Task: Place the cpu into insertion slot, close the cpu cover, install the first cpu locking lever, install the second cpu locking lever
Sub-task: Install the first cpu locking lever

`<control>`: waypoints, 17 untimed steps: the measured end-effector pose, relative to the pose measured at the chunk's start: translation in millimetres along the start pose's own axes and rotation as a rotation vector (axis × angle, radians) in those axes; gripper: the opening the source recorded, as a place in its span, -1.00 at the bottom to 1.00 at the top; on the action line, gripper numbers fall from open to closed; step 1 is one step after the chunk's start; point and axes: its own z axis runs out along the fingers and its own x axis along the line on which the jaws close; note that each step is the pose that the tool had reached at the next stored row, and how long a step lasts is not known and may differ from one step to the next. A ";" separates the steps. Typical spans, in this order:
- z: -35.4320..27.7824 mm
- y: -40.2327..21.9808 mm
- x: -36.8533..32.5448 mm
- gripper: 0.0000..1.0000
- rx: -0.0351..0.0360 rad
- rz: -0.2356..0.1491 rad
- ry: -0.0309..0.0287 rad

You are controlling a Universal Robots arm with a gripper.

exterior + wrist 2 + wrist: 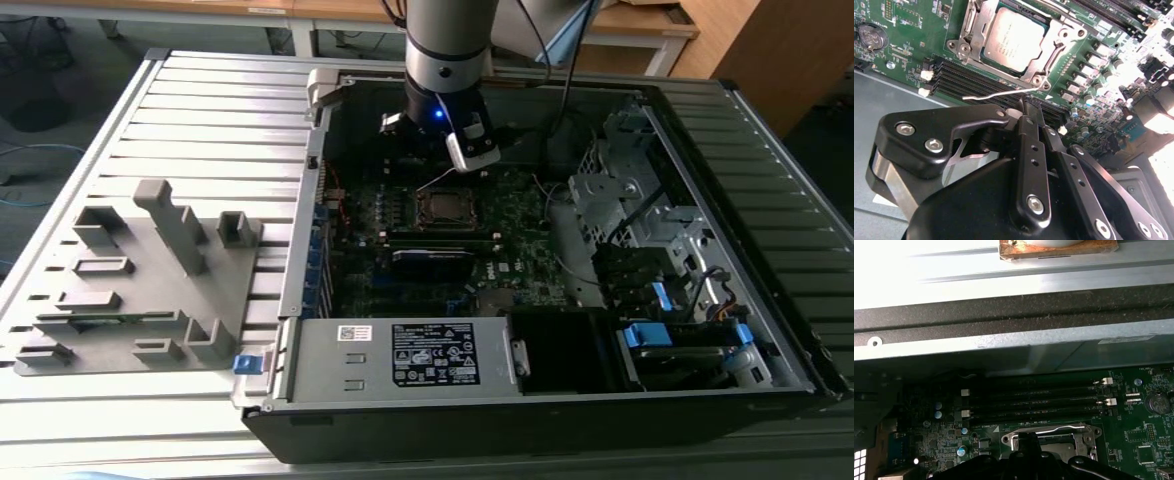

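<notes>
The cpu lies flat in its socket on the green motherboard, also seen from outside. The cpu cover, a silvery frame, is folded down around it. One locking lever lies along the socket's side. The other locking lever, a thin wire, sticks out free over the memory slots. My gripper is shut with nothing between its fingers. Its tips are just beside that free wire, and I cannot tell whether they touch. In the first wrist view the gripper hangs over the socket.
The arm reaches down into an open computer case. Memory slots run beside the socket. A power supply box, a black fan shroud and a drive cage stand around the board. A grey fixture sits at the exterior view's left.
</notes>
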 end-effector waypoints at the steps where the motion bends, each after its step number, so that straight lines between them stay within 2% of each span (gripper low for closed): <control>1: 0.0 0.0 0.0 -0.79 0.0000 0.000 0.0000; 6: 0.1 0.0 0.0 -0.79 0.0005 0.000 -0.0001; 9: 0.2 0.0 0.0 -0.79 0.0050 0.000 -0.0006; 12: 0.6 -0.1 0.0 -0.79 0.0134 0.000 -0.0015; 15: 1.4 -0.3 0.0 -0.79 0.0282 0.000 -0.0029; 17: 1.6 -0.3 0.0 -0.79 0.0299 -0.001 -0.0030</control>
